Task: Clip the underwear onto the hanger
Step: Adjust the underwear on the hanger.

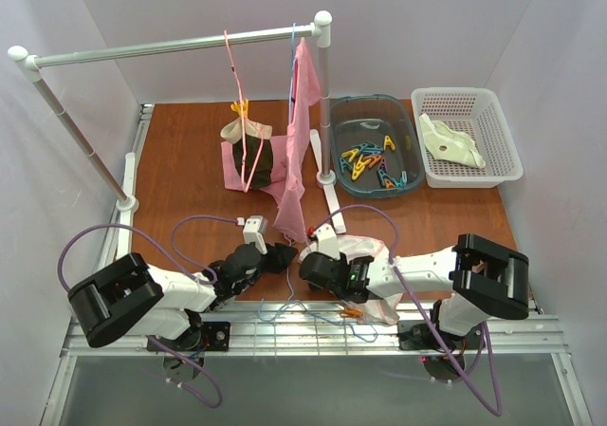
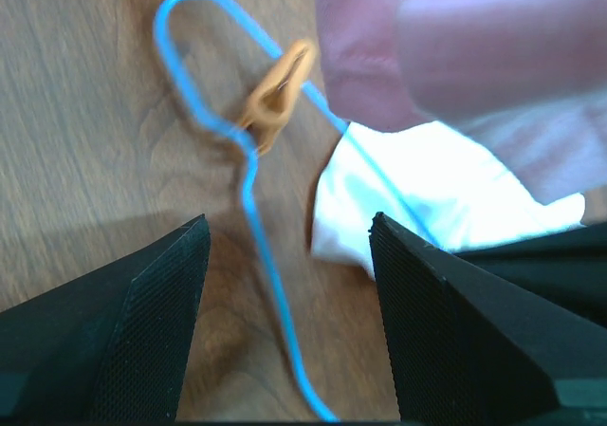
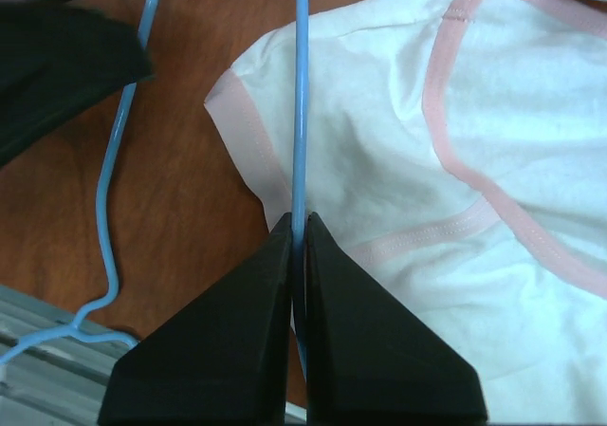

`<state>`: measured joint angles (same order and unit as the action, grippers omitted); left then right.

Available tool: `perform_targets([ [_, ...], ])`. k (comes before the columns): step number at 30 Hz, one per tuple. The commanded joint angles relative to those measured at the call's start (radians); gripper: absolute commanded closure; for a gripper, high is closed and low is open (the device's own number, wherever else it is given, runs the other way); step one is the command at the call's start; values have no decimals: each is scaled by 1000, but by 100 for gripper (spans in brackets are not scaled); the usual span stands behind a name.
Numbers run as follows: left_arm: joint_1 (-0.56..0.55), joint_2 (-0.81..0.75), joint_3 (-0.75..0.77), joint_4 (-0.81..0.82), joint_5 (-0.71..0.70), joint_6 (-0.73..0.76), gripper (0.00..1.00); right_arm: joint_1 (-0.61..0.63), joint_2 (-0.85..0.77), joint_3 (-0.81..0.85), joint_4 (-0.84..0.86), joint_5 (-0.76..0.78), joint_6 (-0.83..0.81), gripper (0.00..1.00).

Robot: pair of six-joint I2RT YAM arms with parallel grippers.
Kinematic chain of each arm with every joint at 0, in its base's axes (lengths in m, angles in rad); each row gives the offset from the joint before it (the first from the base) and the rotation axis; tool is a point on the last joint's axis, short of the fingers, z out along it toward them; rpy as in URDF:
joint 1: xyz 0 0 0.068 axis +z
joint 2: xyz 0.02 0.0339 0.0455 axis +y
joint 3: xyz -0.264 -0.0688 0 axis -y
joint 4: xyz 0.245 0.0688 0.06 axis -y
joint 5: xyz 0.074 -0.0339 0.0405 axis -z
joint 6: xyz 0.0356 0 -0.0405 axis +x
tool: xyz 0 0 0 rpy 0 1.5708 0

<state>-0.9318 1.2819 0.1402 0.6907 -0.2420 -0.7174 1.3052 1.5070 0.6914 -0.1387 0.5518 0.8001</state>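
The light-blue wire hanger point(image 1: 287, 302) lies flat at the table's near edge. My right gripper point(image 3: 298, 219) is shut on one of its wires, over the corner of the pale underwear point(image 3: 427, 160) with pink edging, which lies spread under the right arm point(image 1: 365, 250). My left gripper point(image 2: 289, 222) is open and empty, its jaws astride a side wire of the hanger just above the table. An orange clip point(image 2: 275, 94) sits on the wire near one end corner of the hanger. In the top view both grippers point(image 1: 282, 257) point(image 1: 308, 270) are close together.
A rail point(image 1: 180, 45) at the back carries a pink hanger point(image 1: 245, 132) with dark and cream garments, and a long pink garment point(image 1: 300, 132). A clear bin point(image 1: 353, 175) holds several coloured clips. A white basket point(image 1: 503, 151) holds a cream garment.
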Motion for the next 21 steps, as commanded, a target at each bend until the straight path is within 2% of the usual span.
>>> perform_targets([
  [1, -4, 11, 21, 21, -5, 18, 38, 83, 59, 14, -61, -61, 160, 99],
  [4, -4, 11, 24, 18, -6, 19, 38, 114, 91, 28, -15, -122, 125, 99],
  [5, -4, 10, 24, 9, -5, 21, 38, 118, 93, 36, -13, -125, 101, 96],
  [6, -4, 7, 24, 4, -9, 22, 37, 123, 93, 43, -21, -118, 82, 79],
  [8, -4, -9, 18, -16, -28, 24, 37, 121, 67, 53, -45, -86, 1, 64],
  [9, -4, -18, 12, -22, -34, 26, 36, 121, 50, 50, -50, -31, -27, 50],
  [11, -4, -41, 4, -37, -62, 32, 36, 97, -4, 42, -39, 6, -146, 41],
  [15, -4, -70, 12, -109, -134, 39, 36, 13, -85, -3, 53, -7, -290, 38],
  [18, -4, -122, 2, -166, -189, 21, 36, -66, -142, -35, 142, -73, -375, 38],
  [21, -4, -179, 7, -284, -262, -23, 39, -107, -143, -35, 209, -107, -430, 37],
])
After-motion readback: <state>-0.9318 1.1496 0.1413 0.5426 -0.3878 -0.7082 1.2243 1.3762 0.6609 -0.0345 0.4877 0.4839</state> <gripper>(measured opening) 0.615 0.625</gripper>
